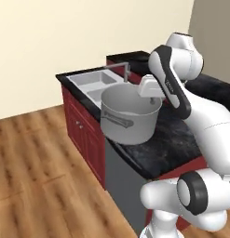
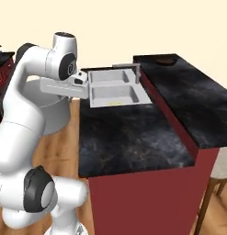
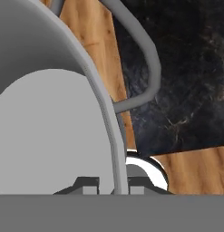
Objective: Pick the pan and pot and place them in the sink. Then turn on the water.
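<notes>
Gripper (image 3: 112, 186) clamped on the stockpot (image 1: 128, 114) rim — pot held aloft beside the counter edge, short of the sink (image 1: 93, 80). Risk: thin rim grip — heavy pot could tilt, slip, or strike the faucet (image 1: 127, 69).

The pot (image 1: 129, 114) hides the near basin of the sink (image 1: 91, 80) in the left base view, and from the right the arm covers most of the pot's wall. In the hand view its rim runs from the top edge down to the gripper's fingers. The pincer (image 3: 114, 185) tips sit half cut off at the bottom.
</notes>
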You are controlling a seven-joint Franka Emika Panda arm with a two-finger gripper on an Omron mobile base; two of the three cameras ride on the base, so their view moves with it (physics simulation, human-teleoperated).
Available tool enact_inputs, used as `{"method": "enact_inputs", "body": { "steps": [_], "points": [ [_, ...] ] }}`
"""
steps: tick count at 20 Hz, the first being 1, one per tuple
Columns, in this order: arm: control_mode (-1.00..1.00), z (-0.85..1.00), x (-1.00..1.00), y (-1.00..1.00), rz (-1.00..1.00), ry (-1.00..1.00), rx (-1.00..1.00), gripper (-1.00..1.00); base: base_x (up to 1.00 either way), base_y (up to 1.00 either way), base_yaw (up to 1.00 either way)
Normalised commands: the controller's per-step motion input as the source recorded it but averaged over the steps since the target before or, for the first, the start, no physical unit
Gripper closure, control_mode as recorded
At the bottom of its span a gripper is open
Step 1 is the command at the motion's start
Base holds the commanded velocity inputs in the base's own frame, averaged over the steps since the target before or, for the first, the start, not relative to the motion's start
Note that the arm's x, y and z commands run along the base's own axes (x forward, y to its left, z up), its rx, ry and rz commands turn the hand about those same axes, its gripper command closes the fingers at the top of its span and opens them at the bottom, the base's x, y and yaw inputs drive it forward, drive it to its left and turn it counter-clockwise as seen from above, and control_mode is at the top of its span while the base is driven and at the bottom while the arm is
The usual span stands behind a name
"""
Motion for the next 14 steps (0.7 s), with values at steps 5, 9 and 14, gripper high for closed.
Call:
{"method": "enact_inputs", "body": {
  "steps": [5,9,14],
  "points": [
    [1.0,0.0,0.0,0.0,0.0,0.0,0.0,1.0,0.53,1.0,-0.5],
    [1.0,0.0,0.0,0.0,0.0,0.0,0.0,1.0,0.57,1.0,-0.52],
    [1.0,0.0,0.0,0.0,0.0,0.0,0.0,1.0,0.54,1.0,-0.51]
  ]
}}
